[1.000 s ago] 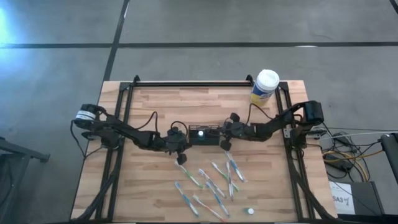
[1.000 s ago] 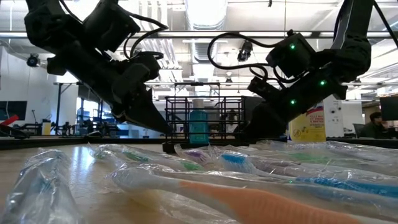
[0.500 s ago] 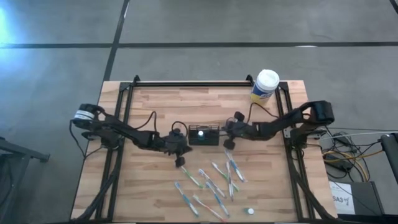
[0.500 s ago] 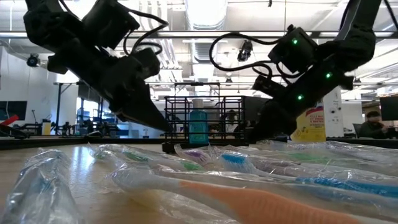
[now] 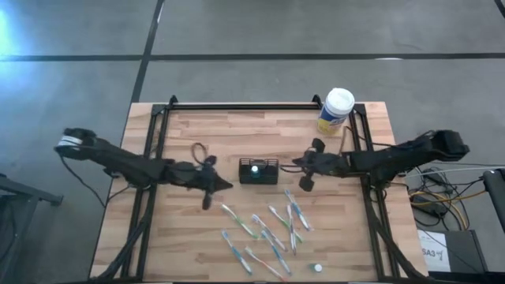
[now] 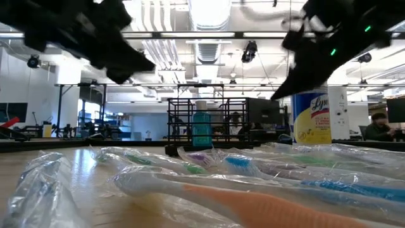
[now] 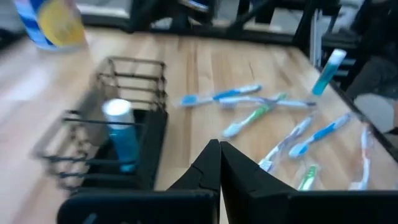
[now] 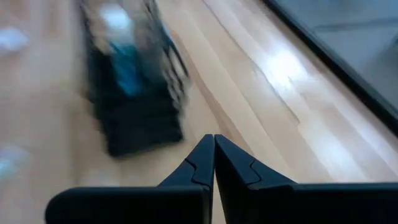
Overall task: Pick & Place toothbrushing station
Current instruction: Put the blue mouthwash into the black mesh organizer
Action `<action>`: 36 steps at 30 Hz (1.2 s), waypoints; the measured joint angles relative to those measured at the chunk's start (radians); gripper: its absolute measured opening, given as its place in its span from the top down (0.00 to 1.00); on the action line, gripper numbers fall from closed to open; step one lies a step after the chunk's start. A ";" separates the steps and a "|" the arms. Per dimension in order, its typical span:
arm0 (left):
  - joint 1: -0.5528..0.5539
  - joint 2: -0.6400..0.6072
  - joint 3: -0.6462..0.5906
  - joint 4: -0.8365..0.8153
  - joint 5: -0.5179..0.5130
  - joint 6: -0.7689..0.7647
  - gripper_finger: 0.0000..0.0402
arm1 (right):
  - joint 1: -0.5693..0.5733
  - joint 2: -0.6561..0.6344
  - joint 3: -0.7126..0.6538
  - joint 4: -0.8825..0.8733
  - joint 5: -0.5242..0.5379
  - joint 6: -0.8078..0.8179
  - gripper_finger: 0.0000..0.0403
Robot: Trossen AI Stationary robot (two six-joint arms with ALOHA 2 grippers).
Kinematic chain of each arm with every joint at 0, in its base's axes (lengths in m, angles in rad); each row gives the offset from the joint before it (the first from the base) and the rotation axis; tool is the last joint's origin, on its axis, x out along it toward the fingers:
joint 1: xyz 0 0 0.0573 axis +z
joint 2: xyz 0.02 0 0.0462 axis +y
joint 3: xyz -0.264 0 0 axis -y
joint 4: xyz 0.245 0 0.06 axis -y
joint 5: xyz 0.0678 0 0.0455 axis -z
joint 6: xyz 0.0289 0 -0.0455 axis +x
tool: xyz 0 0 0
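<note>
The toothbrushing station, a small black wire-mesh basket [image 5: 259, 171], stands on its base at the table's middle. It also shows in the low view [image 6: 205, 123] and in both wrist views [image 7: 106, 127] [image 8: 134, 93]. A small blue bottle with a white cap [image 7: 122, 134] stands inside it. My left gripper [image 5: 222, 184] is shut and empty, a short way to the basket's left [image 7: 219, 146]. My right gripper [image 5: 294, 166] is shut and empty, a short way to the basket's right [image 8: 214, 140]. Both are clear of the basket.
Several plastic-wrapped toothbrushes [image 5: 268, 233] lie scattered on the table's near half, close in the low view [image 6: 253, 190]. A yellow canister with a white lid [image 5: 337, 109] stands at the far right. A second small blue bottle with a white cap [image 5: 316, 268] stands near the front edge.
Both grippers have drawn away from the basket and risen: my left toward the table's left edge, my right toward the right edge. The basket with its blue bottle has stayed where it was.
</note>
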 joint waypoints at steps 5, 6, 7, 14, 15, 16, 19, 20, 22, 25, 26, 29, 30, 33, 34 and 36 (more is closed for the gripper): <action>0.002 -0.226 -0.140 0.011 -0.031 0.009 0.99 | 0.112 -0.164 0.001 -0.011 -0.007 0.002 0.98; 0.002 -0.259 -0.160 0.014 -0.039 0.013 0.99 | 0.133 -0.191 0.001 -0.010 -0.010 0.009 0.98; 0.003 -0.295 -0.184 0.016 -0.043 0.018 0.99 | 0.154 -0.215 0.004 -0.011 -0.011 0.022 0.98; 0.004 -0.421 -0.272 0.021 -0.059 0.000 0.99 | 0.324 -0.274 0.126 -0.232 -0.066 0.163 0.98; 0.004 -0.428 -0.277 0.016 -0.062 -0.006 0.99 | 0.353 -0.258 0.161 -0.291 -0.065 0.203 0.98; 0.004 -0.433 -0.278 0.012 -0.067 -0.014 0.99 | 0.382 -0.239 0.202 -0.354 -0.065 0.243 0.98; 0.004 -0.433 -0.278 0.014 -0.095 -0.045 0.99 | 0.475 -0.155 0.325 -0.572 -0.059 0.401 0.98; 0.004 -0.432 -0.278 0.014 -0.100 -0.050 0.99 | 0.503 -0.121 0.368 -0.631 -0.059 0.457 0.98; 0.004 -0.426 -0.276 0.014 -0.102 -0.066 0.99 | 0.562 -0.046 0.453 -0.756 -0.059 0.573 0.98; 0.004 -0.423 -0.276 0.005 -0.102 -0.107 0.99 | 0.637 0.074 0.582 -0.922 -0.051 0.754 0.98; 0.004 -0.423 -0.276 -0.003 -0.102 -0.119 0.99 | 0.656 0.113 0.626 -0.981 -0.039 0.826 0.98; 0.004 -0.423 -0.276 -0.007 -0.102 -0.143 0.99 | 0.699 0.227 0.761 -1.162 -0.038 1.012 0.98; 0.004 -0.423 -0.276 -0.007 -0.102 -0.146 0.99 | 0.709 0.265 0.805 -1.210 -0.060 1.061 0.97; 0.004 -0.423 -0.276 -0.012 -0.103 -0.171 0.99 | 0.737 0.376 0.921 -1.287 -0.143 1.169 0.94; 0.004 -0.423 -0.276 -0.014 -0.103 -0.179 0.99 | 0.746 0.411 0.956 -1.290 -0.167 1.184 0.91; 0.004 -0.423 -0.276 -0.022 -0.102 -0.198 0.99 | 0.754 0.480 1.021 -1.290 -0.219 1.204 0.86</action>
